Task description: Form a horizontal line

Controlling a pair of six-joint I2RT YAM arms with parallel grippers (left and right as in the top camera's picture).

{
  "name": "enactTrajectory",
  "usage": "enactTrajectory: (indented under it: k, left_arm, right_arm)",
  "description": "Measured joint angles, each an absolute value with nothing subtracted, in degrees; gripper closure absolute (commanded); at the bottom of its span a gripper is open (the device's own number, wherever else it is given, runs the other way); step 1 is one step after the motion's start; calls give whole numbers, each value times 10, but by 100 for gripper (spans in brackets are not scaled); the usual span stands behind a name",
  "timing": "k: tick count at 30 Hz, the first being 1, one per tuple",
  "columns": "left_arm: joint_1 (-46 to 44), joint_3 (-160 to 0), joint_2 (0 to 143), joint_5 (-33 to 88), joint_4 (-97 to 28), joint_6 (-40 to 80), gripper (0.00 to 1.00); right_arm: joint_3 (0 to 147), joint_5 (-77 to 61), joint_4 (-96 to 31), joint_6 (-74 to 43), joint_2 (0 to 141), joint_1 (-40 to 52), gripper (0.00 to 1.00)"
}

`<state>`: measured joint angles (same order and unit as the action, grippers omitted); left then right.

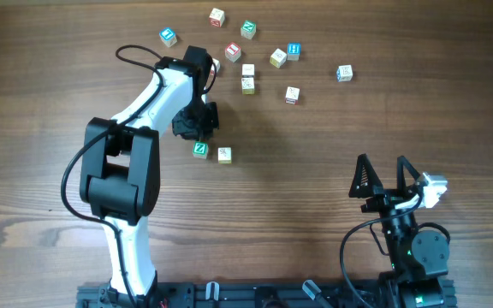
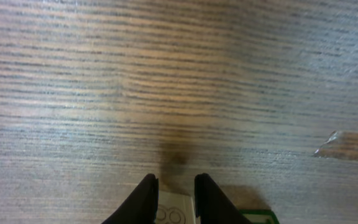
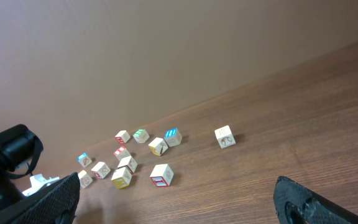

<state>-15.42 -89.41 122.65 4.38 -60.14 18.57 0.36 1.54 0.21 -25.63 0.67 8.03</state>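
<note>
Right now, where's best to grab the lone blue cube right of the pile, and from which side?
Take the blue cube by two opposite side faces, coming straight down from above. It sits flat, apart from the other cubes, with bare wood on every side, so the right fingers should fit.

We'd call this a robotics lab bench, not a home: white-and-black robot arm (image 1: pixel 131 162) & smaller black robot arm (image 1: pixel 418 248) mounted at edge of brown wood-grain table (image 1: pixel 332 154), small wooden letter cubes (image 1: pixel 247 71) as test props, plain beige wall (image 3: pixel 166 56) behind.
</note>
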Motion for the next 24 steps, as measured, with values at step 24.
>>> enactTrajectory:
  k: [24]
  left_arm:
    - [-155,-894,1227,40,-606,193,96]
  right_arm:
    - [4,15,2,-256,7,80,0]
